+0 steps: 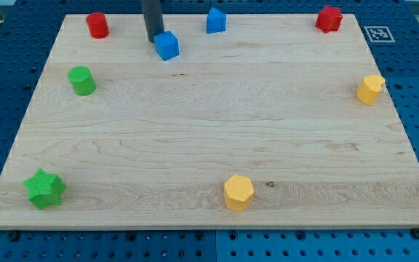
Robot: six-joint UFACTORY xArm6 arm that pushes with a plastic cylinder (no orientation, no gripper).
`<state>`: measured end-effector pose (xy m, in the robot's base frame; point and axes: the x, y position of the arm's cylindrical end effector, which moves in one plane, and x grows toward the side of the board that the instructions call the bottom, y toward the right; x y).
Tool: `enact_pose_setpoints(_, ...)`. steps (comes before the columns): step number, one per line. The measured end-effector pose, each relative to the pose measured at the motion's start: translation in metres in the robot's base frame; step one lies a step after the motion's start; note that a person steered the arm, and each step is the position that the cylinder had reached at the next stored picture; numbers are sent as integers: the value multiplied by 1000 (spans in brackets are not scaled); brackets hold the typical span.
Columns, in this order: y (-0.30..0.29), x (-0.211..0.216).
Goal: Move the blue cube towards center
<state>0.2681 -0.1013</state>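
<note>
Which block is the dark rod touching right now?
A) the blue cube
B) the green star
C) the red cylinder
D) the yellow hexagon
A: my tip sits right against the blue cube on its upper-left side near the view's top, while the green star, yellow hexagon and red cylinder lie apart from it.

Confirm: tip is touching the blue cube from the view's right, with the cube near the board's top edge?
Not quite. In the camera view my tip is at the view's left of the blue cube, not its right. It does appear to touch the cube, which sits near the board's top edge.
</note>
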Motion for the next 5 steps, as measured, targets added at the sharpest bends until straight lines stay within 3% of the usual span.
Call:
enact_pose_setpoints(4, 41, 66)
enact_pose_setpoints(5, 41, 66)
